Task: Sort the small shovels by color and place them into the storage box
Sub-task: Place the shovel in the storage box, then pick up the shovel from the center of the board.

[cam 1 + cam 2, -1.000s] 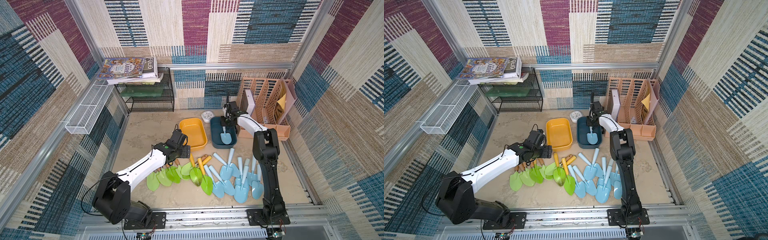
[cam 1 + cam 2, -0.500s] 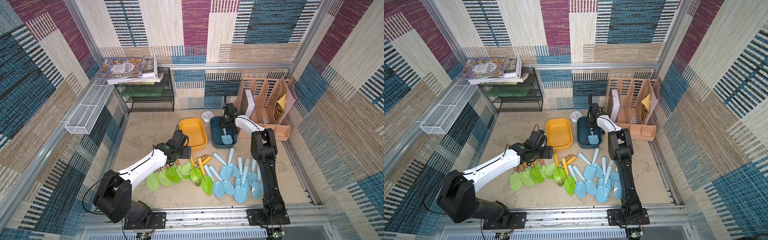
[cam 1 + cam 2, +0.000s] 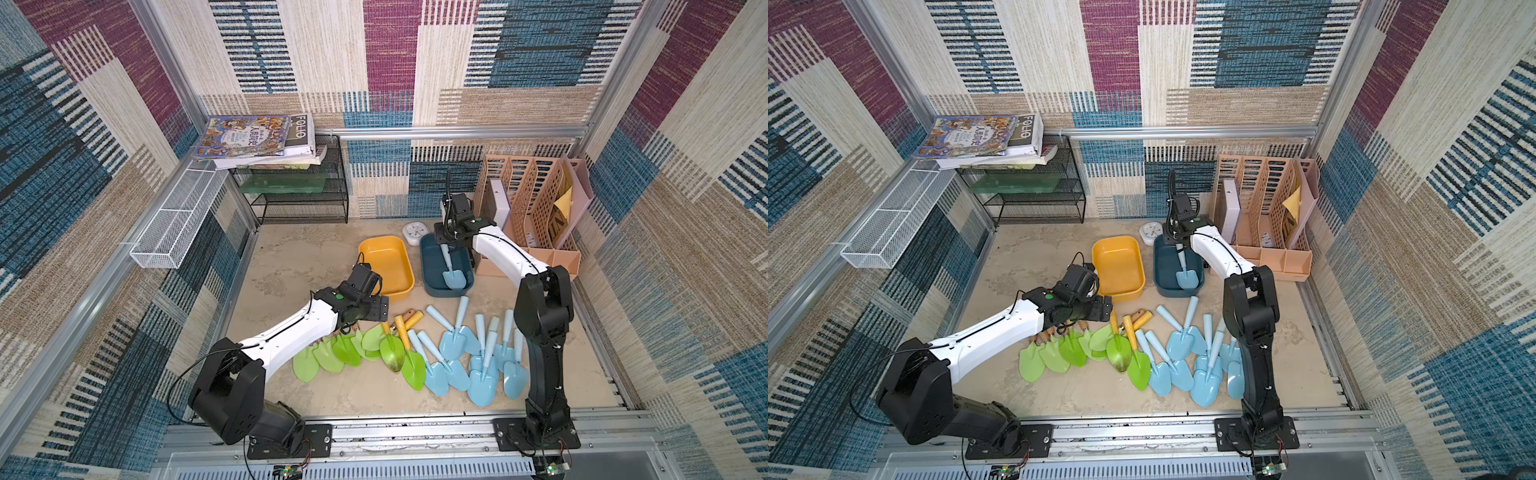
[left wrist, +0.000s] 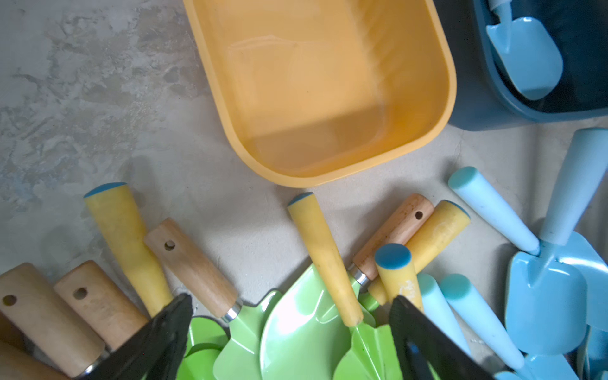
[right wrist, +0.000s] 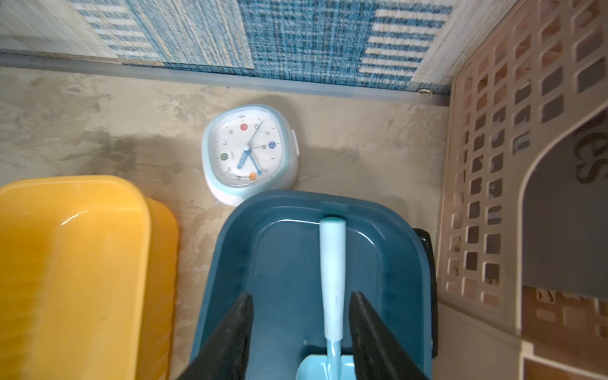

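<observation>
Several green small shovels with wooden or yellow handles lie in a row at the table's front. Light blue ones lie to their right. My left gripper hangs open over the green shovels' handles, holding nothing. One light blue shovel lies in the dark blue storage box. My right gripper is open astride its handle, fingers clear of it. The yellow storage box holds nothing.
A small clock lies behind the boxes. A peach file organizer stands close to the right of the blue box. A black wire shelf with books is at the back left, a white wire basket on the left wall.
My right gripper has opened and let go of the light blue shovel, which now lies in the dark blue box. My left gripper has shifted slightly toward the green shovels and opened a little wider.
</observation>
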`<state>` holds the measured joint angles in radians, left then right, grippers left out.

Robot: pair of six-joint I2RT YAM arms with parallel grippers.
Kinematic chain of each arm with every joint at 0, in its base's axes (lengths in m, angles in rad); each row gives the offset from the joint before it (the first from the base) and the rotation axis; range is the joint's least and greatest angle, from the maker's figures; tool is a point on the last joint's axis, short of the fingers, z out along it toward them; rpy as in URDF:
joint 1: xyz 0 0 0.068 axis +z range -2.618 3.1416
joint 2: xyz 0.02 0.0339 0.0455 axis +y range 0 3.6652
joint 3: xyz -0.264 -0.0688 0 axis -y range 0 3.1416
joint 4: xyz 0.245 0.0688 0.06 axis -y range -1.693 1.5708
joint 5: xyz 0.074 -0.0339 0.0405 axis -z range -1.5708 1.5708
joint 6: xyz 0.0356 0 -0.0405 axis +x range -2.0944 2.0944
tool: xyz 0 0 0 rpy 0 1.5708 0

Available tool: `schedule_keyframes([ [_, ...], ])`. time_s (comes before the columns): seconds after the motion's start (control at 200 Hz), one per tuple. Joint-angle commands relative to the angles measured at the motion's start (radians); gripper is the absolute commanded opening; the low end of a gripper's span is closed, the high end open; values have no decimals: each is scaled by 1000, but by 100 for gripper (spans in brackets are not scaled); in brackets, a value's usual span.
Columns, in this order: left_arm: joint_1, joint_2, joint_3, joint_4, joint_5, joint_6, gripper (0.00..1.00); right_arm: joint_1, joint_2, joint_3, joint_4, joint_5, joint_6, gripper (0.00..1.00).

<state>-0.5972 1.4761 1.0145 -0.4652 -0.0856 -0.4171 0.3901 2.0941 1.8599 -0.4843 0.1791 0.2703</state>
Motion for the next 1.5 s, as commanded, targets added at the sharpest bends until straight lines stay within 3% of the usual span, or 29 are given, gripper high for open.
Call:
schedule_keyframes([
  [0.0,-12,13,-5,-12,47,11,94,17,-67,-87,41,14,37,50],
  [0.245,-14,44,-1,-46,41,-9,91,68,-136,-235,64,23,65,49],
  [0.591,-5,41,0,-134,-94,-88,92,101,-160,-296,77,27,93,48],
  [0.856,79,51,-43,-106,-2,-149,86,104,-151,-301,70,16,97,47],
  [1.092,102,156,10,-99,72,-160,81,104,-158,-318,55,14,88,47],
  [1.402,126,268,60,-145,68,-202,77,96,-190,-393,76,19,87,47],
  [1.492,133,286,67,-152,66,-209,71,91,-197,-409,79,17,89,46],
])
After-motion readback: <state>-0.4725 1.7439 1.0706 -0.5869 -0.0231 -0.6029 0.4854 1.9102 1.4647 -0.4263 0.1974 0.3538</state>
